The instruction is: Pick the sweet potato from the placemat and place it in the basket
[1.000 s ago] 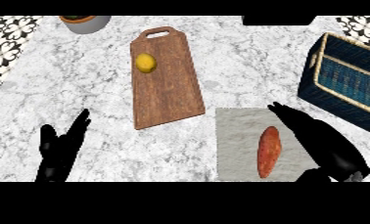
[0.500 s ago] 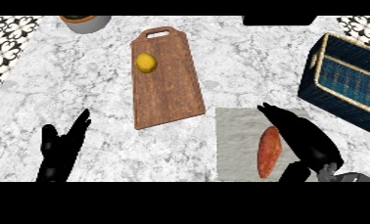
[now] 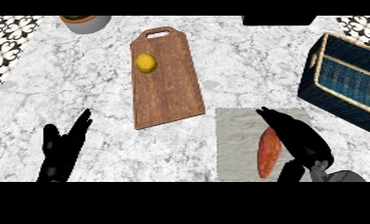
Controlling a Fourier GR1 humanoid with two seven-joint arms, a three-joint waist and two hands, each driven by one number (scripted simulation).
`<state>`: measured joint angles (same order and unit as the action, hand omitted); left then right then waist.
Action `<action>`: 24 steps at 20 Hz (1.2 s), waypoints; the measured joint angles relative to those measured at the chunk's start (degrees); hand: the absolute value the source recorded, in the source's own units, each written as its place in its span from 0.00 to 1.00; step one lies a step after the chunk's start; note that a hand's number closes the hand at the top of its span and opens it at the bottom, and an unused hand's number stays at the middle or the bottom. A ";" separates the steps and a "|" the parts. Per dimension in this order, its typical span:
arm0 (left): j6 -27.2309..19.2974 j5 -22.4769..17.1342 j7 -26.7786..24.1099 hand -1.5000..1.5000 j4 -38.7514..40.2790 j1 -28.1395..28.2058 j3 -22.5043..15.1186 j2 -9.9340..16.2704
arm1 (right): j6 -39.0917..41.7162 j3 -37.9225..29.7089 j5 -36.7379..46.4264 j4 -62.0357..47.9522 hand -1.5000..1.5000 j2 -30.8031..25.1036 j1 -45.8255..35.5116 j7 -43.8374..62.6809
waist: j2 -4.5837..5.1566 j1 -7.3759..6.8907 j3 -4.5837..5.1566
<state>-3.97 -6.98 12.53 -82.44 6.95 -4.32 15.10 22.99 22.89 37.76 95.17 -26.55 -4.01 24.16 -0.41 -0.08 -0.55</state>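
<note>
1. Down at the lower right of the head view, the sweet potato (image 3: 269, 152) lies on the grey placemat (image 3: 235, 142), toward the mat's right half. Its long axis runs nearly up and down the view, tilted slightly, so the upper tip leans right and the lower tip points toward the view's lower edge.
2. Over it, the right hand (image 3: 298, 137) sits just to the right of the sweet potato, fingers stretched out long and pointing up-left, not curled round anything. Whether the hand touches the sweet potato cannot be told; its dark fingers overlap the upper right edge of the vegetable.
3. The basket (image 3: 339, 78), dark blue with a pale rim, stands at the right edge, up and right of the placemat and apart from it.
4. Between the two lies only marble counter (image 3: 239, 71).
5. Left of the placemat, a wooden cutting board (image 3: 170, 91) lies lengthwise with its handle at the top; its lower corner comes near the mat's upper left corner. A lemon (image 3: 146, 62) rests on the board's upper left part.
6. A grey pot (image 3: 86, 22) stands at the upper left.
7. The left hand (image 3: 61, 149) rests at the lower left, fingers straight and upward, holding nothing.
</note>
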 measured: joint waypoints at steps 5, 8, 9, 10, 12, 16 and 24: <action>0.88 0.14 0.73 0.50 -1.39 0.95 0.91 0.20 | -1.10 0.05 2.49 -0.64 0.00 1.61 1.13 -1.12 | 0.01 0.04 0.06; 0.67 0.55 1.70 0.50 -1.75 0.74 1.14 -0.47 | -1.52 -0.33 3.64 -2.68 0.00 2.80 0.74 -2.49 | 0.07 0.01 0.11; 1.11 0.38 1.20 0.50 -1.78 1.04 1.56 -0.41 | -1.70 -0.34 4.05 -2.66 1.00 3.09 1.21 -2.67 | 0.07 0.03 0.12; 1.47 0.36 1.12 0.50 -1.69 1.08 1.76 -0.38 | -1.72 -0.25 4.46 -2.07 1.00 3.16 1.86 -2.82 | 0.06 0.07 0.12; 1.78 0.56 1.21 0.50 -1.06 0.64 1.95 -0.57 | -1.56 0.22 5.69 -2.46 1.00 3.32 0.97 -3.87 | 0.06 0.05 0.10; 1.49 1.27 1.75 0.50 -1.59 0.64 1.94 -1.16 | -4.00 0.78 9.39 -3.84 1.00 1.70 0.87 -8.12 | -0.01 0.02 0.11; 2.65 1.62 3.14 0.50 -1.39 0.07 3.05 -1.67 | -5.93 0.46 15.09 -6.80 1.00 3.87 -0.89 -10.02 | -0.11 -0.02 0.25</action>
<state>-1.33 -5.36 15.67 -83.84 7.02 -1.26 13.43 17.06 23.35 52.85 88.37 -22.68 -4.90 14.14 -0.51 -0.11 -0.30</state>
